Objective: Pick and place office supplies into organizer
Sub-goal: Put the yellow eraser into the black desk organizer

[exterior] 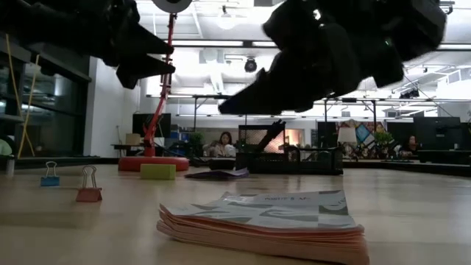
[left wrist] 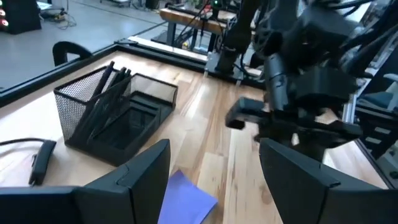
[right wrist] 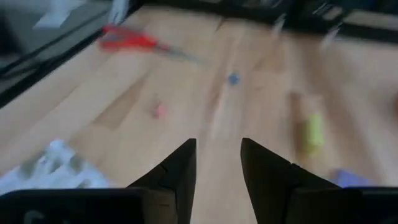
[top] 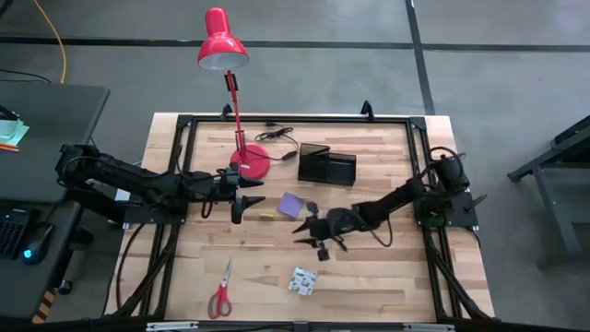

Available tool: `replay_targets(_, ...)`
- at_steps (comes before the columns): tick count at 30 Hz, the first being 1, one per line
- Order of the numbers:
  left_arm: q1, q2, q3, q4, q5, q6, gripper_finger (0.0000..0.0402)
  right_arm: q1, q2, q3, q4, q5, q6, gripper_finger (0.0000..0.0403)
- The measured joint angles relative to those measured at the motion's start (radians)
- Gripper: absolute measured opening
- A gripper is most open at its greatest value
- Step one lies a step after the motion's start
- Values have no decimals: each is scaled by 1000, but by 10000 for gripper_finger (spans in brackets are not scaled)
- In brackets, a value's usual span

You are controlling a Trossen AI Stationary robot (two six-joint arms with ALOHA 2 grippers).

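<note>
Right wrist view blurred: scissors, yellow piece and packet only smeared shapes. Pens in organizer overlap, count unclear. One purple notepad mid-table between arms; one packet near front edge, one scissors front-left. Two binder clips in low view. Left gripper partly open, empty, beside lamp. Right gripper parted, empty, above table just behind packet.

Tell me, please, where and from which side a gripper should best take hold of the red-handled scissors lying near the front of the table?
Probably from straight above, across the narrow blades just past the handles: the scissors lie flat on the table, with bare wood on all sides.
</note>
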Motion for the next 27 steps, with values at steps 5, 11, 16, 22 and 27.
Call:
replay_targets(5,0,0,0,60,-8,8,233,-23,2,-127,275,59,-17,119)
replay_targets(11,0,0,0,94,-8,10,233,-85,24,-119,259,122,-19,119)
replay_targets(16,0,0,0,91,-7,9,233,-140,98,-63,258,68,-22,110)
replay_targets(22,-1,1,0,83,25,8,233,-171,166,-3,258,48,6,99)
replay_targets(27,0,1,0,75,27,0,233,-171,232,82,240,-14,10,99)
